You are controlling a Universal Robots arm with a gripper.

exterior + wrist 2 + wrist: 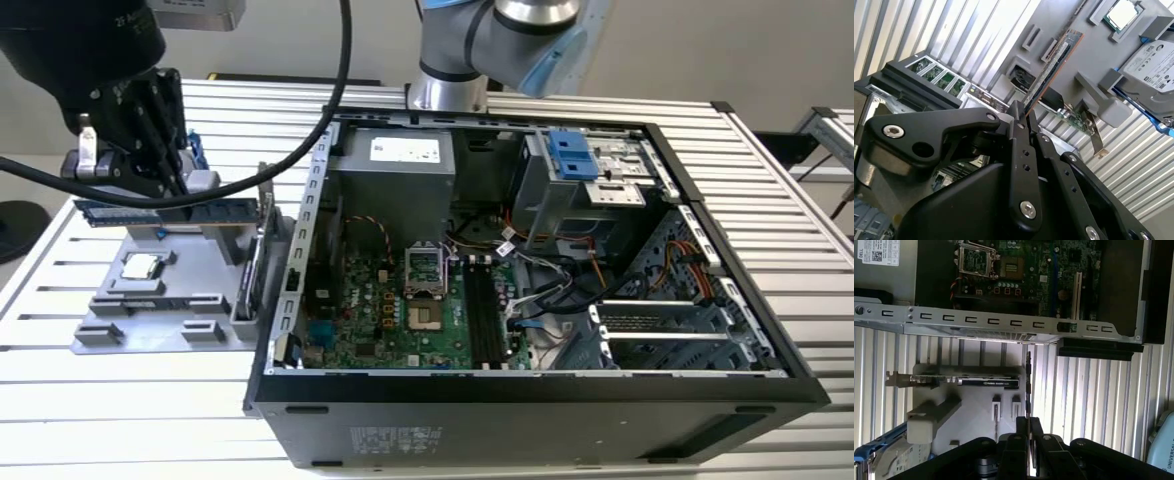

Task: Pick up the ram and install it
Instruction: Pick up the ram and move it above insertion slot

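The ram (167, 209), a long thin dark blue circuit-board stick, is pinched in the closed black metal gripper (1019, 111) above the grey plastic tray (147, 305), outside the open black computer case (534, 400); we think a tight, level hold is best.

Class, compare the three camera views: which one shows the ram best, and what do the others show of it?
The exterior view: the ram shows side-on, full length, in the gripper. The second wrist view shows it foreshortened beyond the gripper; in the first wrist view it is edge-on, a thin line.
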